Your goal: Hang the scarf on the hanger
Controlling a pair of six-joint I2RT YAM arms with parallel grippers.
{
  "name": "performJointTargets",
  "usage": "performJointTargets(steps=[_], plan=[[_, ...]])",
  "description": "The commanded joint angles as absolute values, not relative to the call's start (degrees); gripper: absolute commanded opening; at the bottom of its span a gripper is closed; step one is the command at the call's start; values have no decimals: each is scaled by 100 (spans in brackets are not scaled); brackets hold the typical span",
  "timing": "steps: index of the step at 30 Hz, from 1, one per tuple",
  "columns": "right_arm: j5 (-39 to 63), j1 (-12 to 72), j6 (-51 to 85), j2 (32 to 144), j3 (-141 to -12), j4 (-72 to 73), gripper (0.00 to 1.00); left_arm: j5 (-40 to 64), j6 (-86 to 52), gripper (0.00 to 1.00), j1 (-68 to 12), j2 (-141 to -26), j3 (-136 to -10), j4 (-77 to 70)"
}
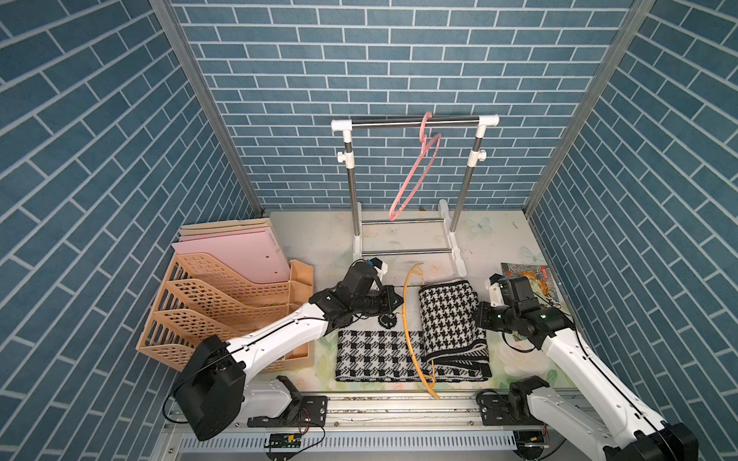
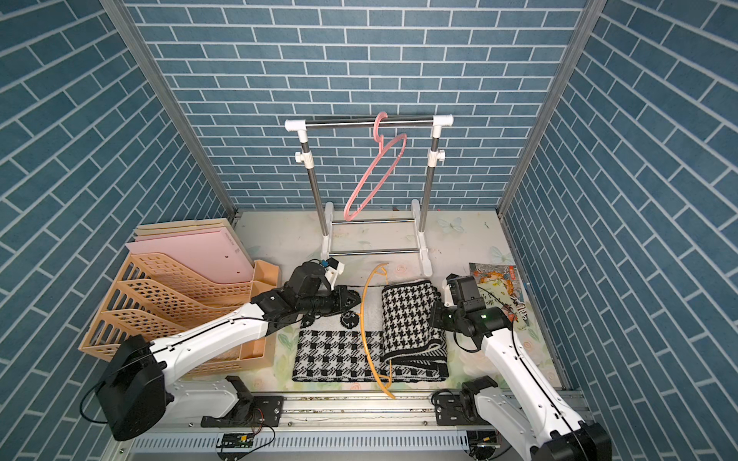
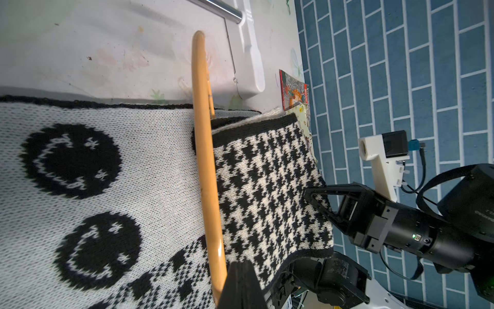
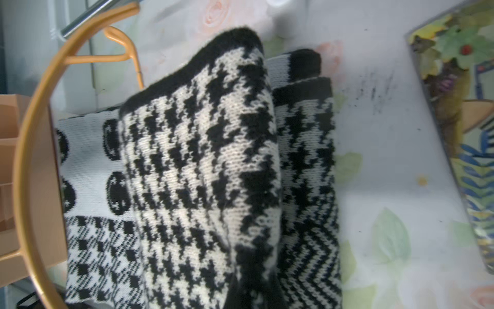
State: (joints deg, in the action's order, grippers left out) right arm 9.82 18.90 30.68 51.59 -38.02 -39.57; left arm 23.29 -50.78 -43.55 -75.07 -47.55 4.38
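Note:
The black-and-white knit scarf point(image 1: 375, 355) lies flat at the table's front middle. Its houndstooth end point(image 1: 447, 315) is folded back and raised. An orange hanger point(image 1: 406, 319) lies across the scarf, its curved arm beside the fold; part of it is hidden under the fabric. My left gripper point(image 1: 398, 302) is shut, with its tip against the hanger's arm point(image 3: 211, 214); the left wrist view shows nothing between its fingers point(image 3: 242, 278). My right gripper point(image 1: 478, 315) is shut on the fold's right edge point(image 4: 240, 187), and fabric runs in between its fingers. A pink hanger point(image 1: 415, 175) hangs on the rack's bar.
The white-and-steel clothes rack point(image 1: 353, 187) stands at the back middle. A tan file organiser point(image 1: 223, 303) holding pink folders fills the left side, close to my left arm. A colourful booklet point(image 1: 527, 275) lies at the right, behind my right wrist. Blue brick walls close in three sides.

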Motion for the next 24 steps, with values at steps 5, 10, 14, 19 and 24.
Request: performJointTargets(steps=[5,10,14,19,24], plan=[[-266,1819,3609,5312,-3879,-4520,0,2307,-4984,0,-4443,-7554,-5181,564],[-476,1793,3726,5437,-3845,-4531,0,2258,-4924,0,-4443,-7580,-5299,718],[-543,1791,3763,5568,-3817,-4384,11,2266,-4913,0,-4439,-7695,-5275,689],[-580,1779,3738,5743,-3848,-4231,47,2285,-4904,0,-4444,-7810,-5282,630],[-902,1779,3445,5351,-4726,-4591,64,2285,-4894,0,-4439,-7853,-5426,736]])
